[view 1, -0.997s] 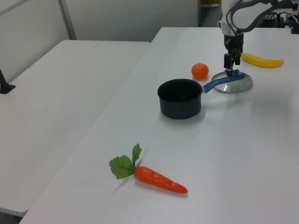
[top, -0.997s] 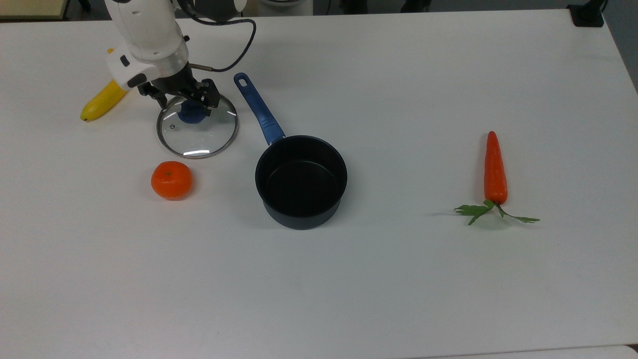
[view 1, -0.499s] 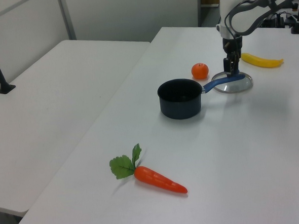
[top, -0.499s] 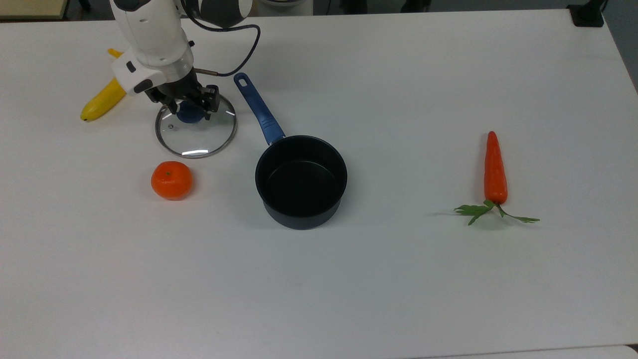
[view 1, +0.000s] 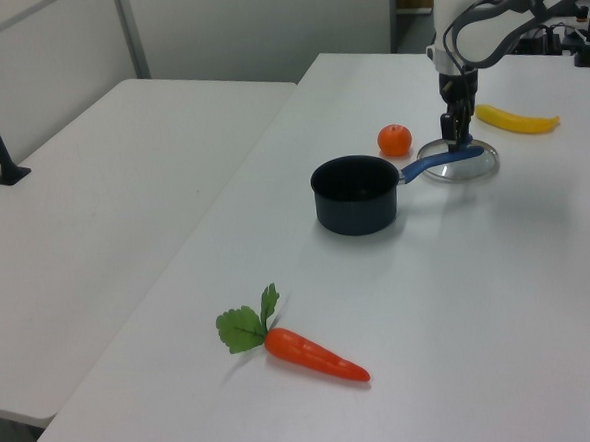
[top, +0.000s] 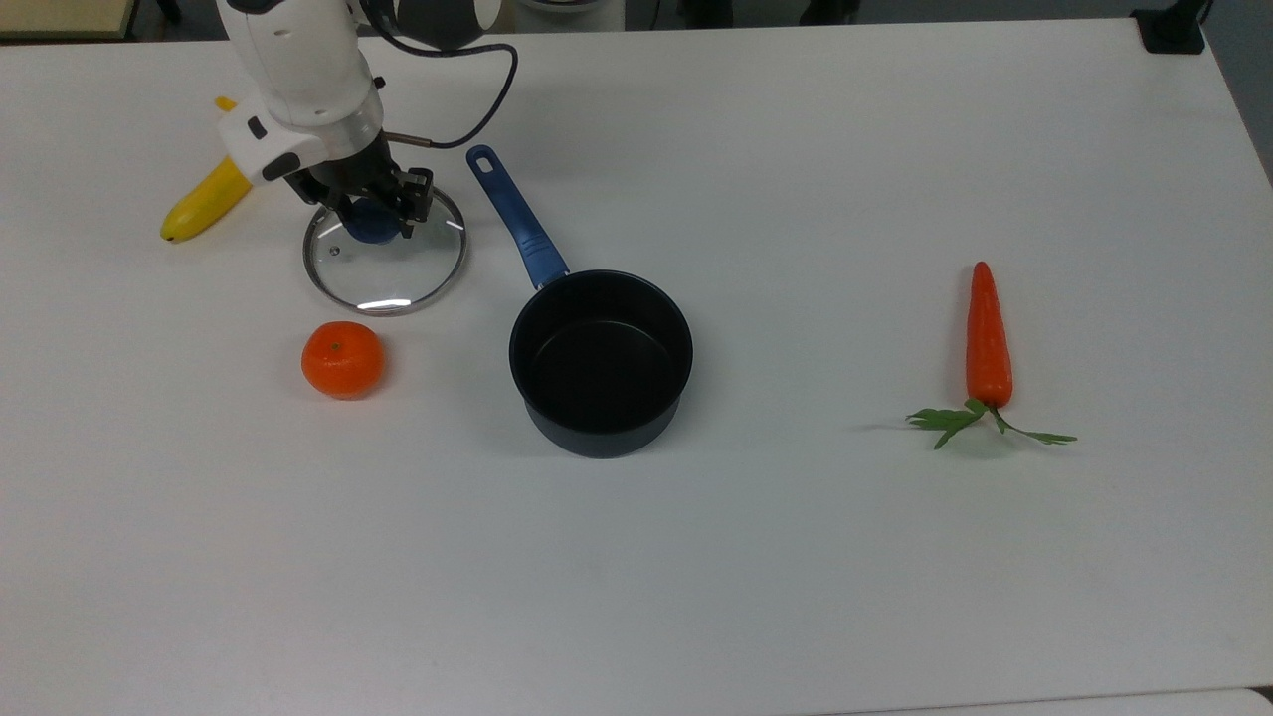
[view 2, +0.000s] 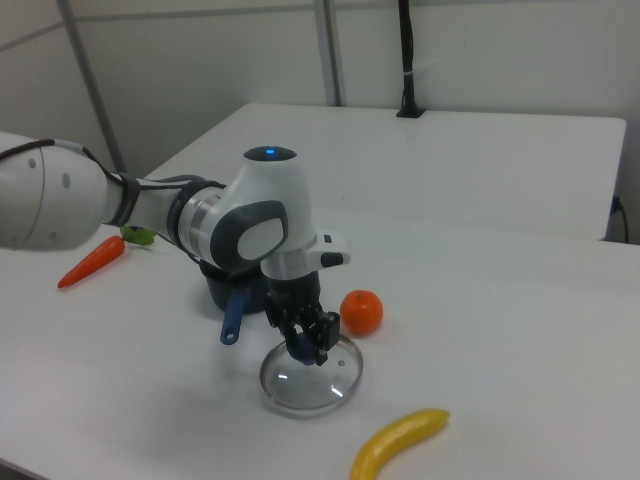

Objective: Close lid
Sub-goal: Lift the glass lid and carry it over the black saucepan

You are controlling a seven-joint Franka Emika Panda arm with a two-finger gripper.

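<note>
Our jaws point(top: 376, 214) are closed around the blue knob of the lid point(top: 385, 267), near the table's point(top: 796, 557) far-left corner in the top view, between the banana point(top: 204, 202) and the saucepan point(top: 601, 360). We should lift straight up — level — clear the pan's handle point(top: 517, 231), then centre it above the rim. No readable writing.

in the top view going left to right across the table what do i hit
banana → orange → lid, with the gripper on its knob → saucepan → carrot
</note>
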